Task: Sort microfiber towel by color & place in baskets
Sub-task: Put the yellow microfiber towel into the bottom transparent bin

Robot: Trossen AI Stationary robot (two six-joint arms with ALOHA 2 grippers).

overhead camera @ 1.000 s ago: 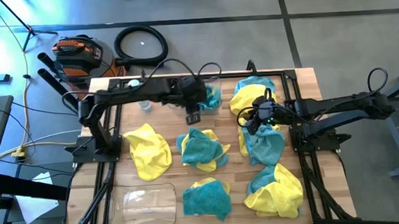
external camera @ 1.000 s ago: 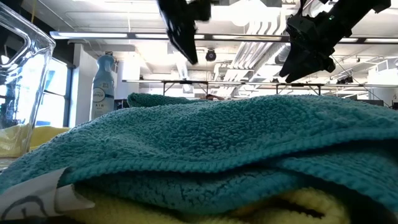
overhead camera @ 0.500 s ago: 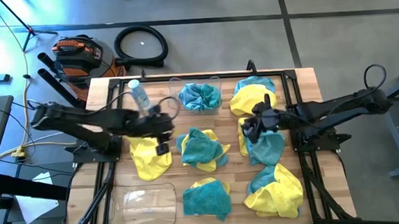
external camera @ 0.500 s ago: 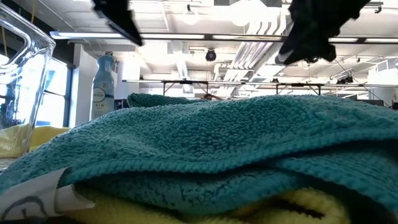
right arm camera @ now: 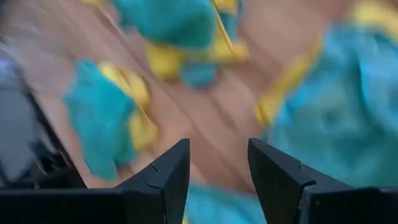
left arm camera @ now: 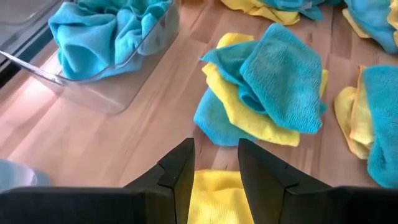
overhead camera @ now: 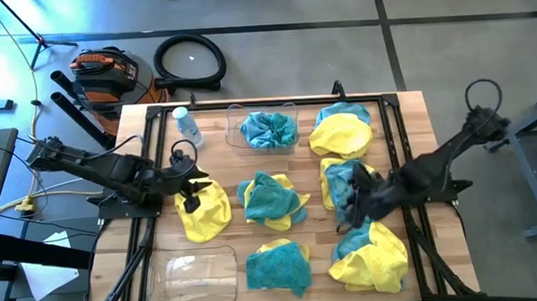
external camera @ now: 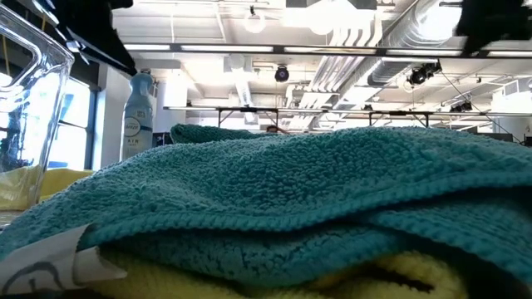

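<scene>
Now my left gripper (overhead camera: 189, 198) hovers open, empty, over the yellow towel (overhead camera: 204, 210) to grab it; right gripper (overhead camera: 354, 204) open too.

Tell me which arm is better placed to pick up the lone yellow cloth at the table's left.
Left. The left gripper is open over the crumpled yellow microfiber towel, which shows between its fingers in the left wrist view. The right gripper, also open, sits over the teal-and-yellow pile far across the table.

We see a wooden table (overhead camera: 223, 177) bearing towels (overhead camera: 273, 201), two clear baskets (overhead camera: 199, 277), and a bottle (overhead camera: 187, 127).
</scene>
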